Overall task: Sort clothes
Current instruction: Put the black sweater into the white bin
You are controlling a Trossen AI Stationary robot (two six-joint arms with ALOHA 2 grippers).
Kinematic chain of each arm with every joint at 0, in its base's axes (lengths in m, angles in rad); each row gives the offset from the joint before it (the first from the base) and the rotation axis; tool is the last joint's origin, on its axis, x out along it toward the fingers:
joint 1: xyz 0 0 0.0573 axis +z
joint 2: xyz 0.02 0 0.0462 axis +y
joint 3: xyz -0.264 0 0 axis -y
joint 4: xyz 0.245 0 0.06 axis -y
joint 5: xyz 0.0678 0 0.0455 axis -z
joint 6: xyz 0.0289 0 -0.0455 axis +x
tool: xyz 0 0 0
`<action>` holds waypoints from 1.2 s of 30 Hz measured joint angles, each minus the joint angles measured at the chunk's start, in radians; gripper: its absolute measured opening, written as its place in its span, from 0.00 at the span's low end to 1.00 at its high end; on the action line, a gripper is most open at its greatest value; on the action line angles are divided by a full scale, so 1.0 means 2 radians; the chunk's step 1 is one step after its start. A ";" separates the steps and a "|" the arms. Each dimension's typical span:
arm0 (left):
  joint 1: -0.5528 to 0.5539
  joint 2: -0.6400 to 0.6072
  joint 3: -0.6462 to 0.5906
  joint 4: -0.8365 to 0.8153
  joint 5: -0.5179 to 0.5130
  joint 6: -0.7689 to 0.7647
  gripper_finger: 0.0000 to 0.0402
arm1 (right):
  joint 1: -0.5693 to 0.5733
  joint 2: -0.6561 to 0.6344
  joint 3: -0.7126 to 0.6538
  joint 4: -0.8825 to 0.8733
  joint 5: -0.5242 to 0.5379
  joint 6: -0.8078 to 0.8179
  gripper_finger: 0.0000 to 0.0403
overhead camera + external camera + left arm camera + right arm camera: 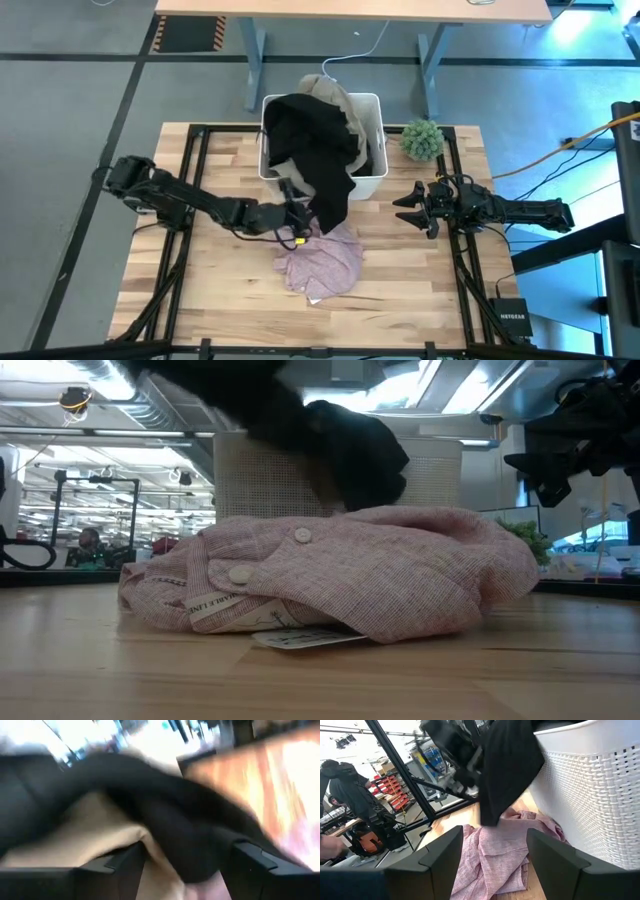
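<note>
Step in hand: left gripper (296, 222), just before the bin (372, 180), fingers apart around black garment (320, 150) (draped over rim). Next: clamp, lift clear.

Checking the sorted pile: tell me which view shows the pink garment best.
The low view: the pink garment fills it, showing buttons and label. The high view shows its place in front of the white bin; the right wrist view shows part of it; the left wrist view barely a blur.
</note>
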 joint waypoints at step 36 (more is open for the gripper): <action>0.232 -0.028 0.379 -0.564 0.317 -0.256 0.55 | 0.000 0.000 0.000 0.000 0.000 0.000 0.59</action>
